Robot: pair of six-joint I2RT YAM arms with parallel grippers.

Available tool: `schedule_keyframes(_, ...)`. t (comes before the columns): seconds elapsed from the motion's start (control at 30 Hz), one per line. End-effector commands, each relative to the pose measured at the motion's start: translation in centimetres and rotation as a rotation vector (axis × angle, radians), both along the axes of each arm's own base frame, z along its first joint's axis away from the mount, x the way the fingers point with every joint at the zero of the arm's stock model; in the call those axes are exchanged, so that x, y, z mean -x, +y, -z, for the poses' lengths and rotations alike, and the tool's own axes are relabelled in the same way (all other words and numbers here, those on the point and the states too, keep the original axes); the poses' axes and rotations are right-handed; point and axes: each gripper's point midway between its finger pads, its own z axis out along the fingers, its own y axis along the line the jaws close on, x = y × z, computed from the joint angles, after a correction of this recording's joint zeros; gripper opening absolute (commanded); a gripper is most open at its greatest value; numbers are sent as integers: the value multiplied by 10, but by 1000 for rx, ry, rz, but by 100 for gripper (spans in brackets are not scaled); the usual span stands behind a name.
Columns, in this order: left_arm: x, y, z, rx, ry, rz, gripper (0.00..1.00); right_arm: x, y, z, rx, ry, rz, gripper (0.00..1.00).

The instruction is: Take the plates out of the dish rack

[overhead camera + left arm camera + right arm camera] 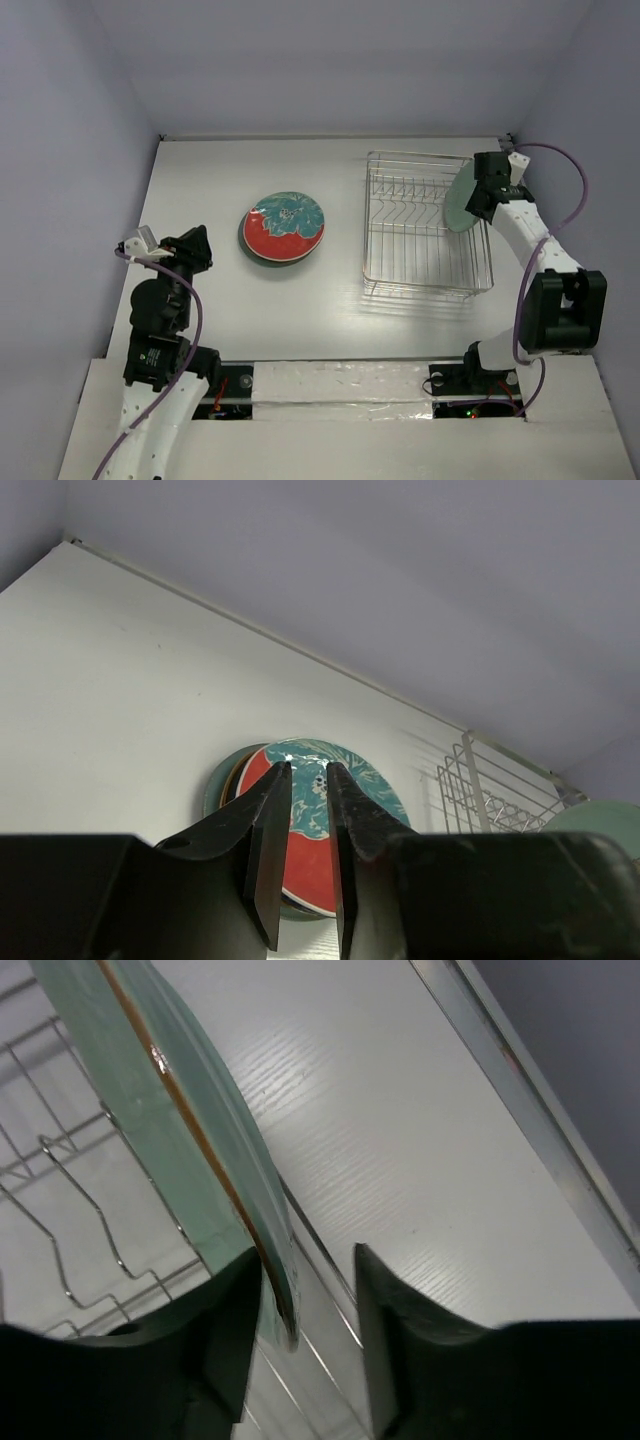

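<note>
The dish rack [425,225] stands at the right of the table. One pale green plate [461,200] stands on edge at its right side. My right gripper [480,195] is open around that plate's rim. In the right wrist view the plate [150,1090] rests against the left finger, with a gap to the right finger; the gripper [308,1252] is above the rack wires [70,1190]. A red-and-teal plate [285,225] tops a stack left of the rack. My left gripper [195,248] hovers left of the stack, its jaws narrowly apart and empty [308,768].
The stack [372,780] has a teal plate rim [215,785] showing underneath. The rack's corner [470,780] and the green plate [600,815] show at the right of the left wrist view. The table's back wall edge [520,1090] runs close behind the rack.
</note>
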Motion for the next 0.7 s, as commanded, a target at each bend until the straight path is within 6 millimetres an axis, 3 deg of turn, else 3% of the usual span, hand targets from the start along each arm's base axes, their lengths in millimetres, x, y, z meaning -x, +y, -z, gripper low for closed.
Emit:
schedule_keyframes(0.0, 4, -1, -16, 9, -59, 9, 18, -14, -8, -30, 52, -45, -8, 41)
schedule_keyframes(0.17, 4, -1, -17, 11, -65, 9, 19, -13, -14, -55, 109, -53, -20, 0)
schedule_keyframes(0.2, 5, -1, -18, 13, -68, 9, 19, -10, -15, -57, 112, -34, -24, 0)
schedule_keyframes(0.5, 4, -1, -18, 15, -70, 9, 20, 5, -1, -158, 196, -176, -55, 0)
schedule_keyframes(0.67, 4, -1, -17, 12, -65, 9, 20, 13, 32, -204, 182, -281, -122, 0)
